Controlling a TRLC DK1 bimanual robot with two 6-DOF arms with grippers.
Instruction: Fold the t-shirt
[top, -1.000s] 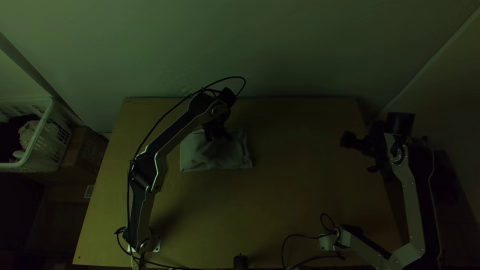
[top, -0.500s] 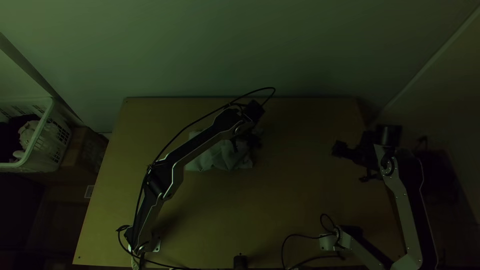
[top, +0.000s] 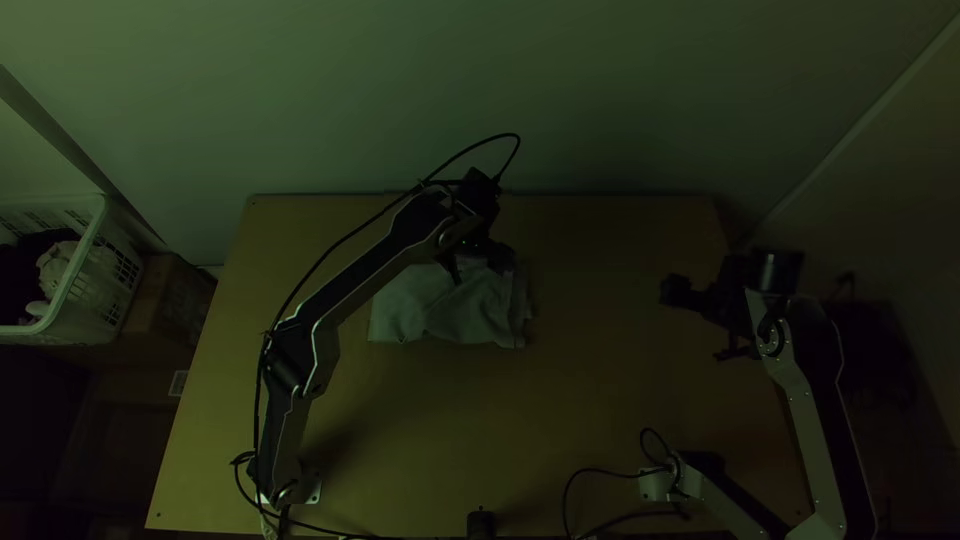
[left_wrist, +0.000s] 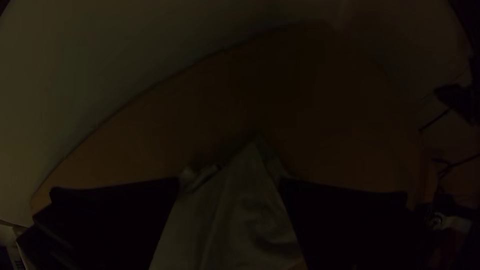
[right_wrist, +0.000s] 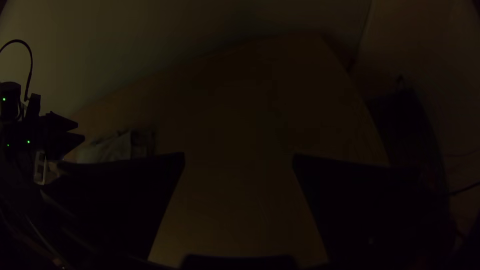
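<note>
One pale grey t-shirt (top: 425, 315) lies on the light wooden counter (top: 560, 430), left of the middle and nearer the far side. It is gathered into a compact, roughly rectangular bundle with soft creases, and a narrow strip of cloth runs along its right side.

The left arm (top: 365, 280) reaches up and across, placing the left gripper (top: 477, 268) at the far part of the shirt. That gripper is open, its two wide black fingers well apart. In the left wrist view, cloth tapering to a point lies in the gap between them; whether they touch it, I cannot tell.

The right gripper (top: 697, 321) is also open and holds nothing. It hangs near the counter's right edge, well apart from the shirt.

Beyond the counter's left edge, a white plastic basket (top: 100, 245) contains dark and light cloth, with a brown box (top: 172, 300) beside it.
</note>
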